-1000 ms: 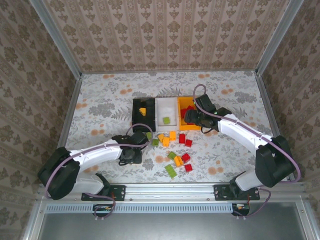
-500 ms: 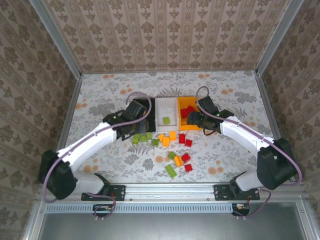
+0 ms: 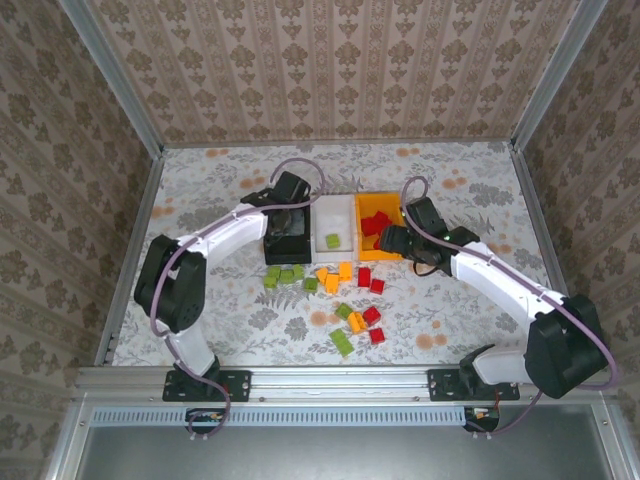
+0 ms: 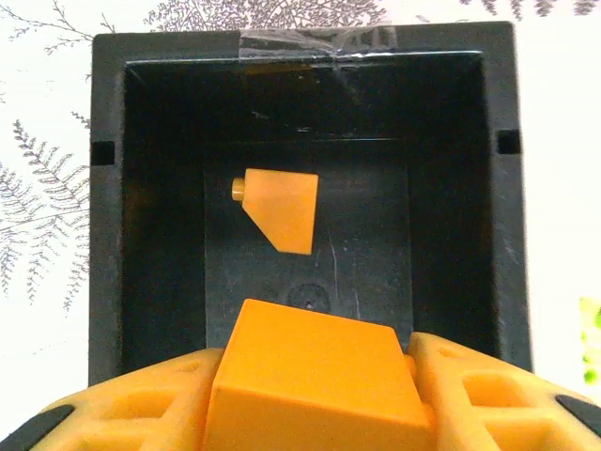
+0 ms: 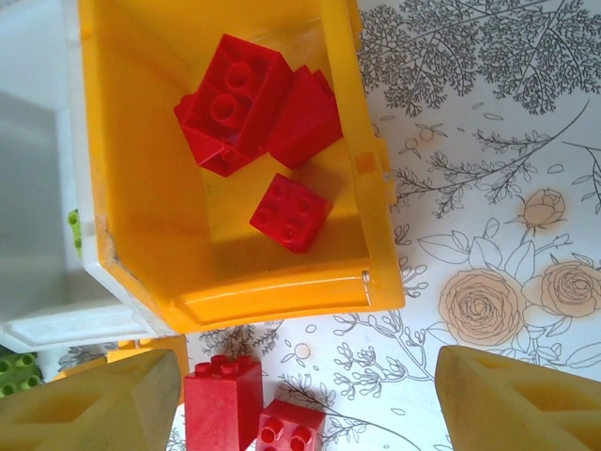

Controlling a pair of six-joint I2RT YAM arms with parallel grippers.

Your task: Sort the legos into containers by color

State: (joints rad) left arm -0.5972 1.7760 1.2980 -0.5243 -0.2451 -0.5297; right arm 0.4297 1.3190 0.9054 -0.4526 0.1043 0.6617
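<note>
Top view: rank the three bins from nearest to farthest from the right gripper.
1. Orange bin, at the right end of the row, next to the right gripper.
2. White bin, in the middle of the row.
3. Black bin, at the left end.

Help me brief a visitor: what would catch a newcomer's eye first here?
The left gripper holds an orange-yellow block above the black bin, where a second orange-yellow block lies. Red blocks sit in the orange bin at the row's right end, and loose legos litter the table in front.
</note>
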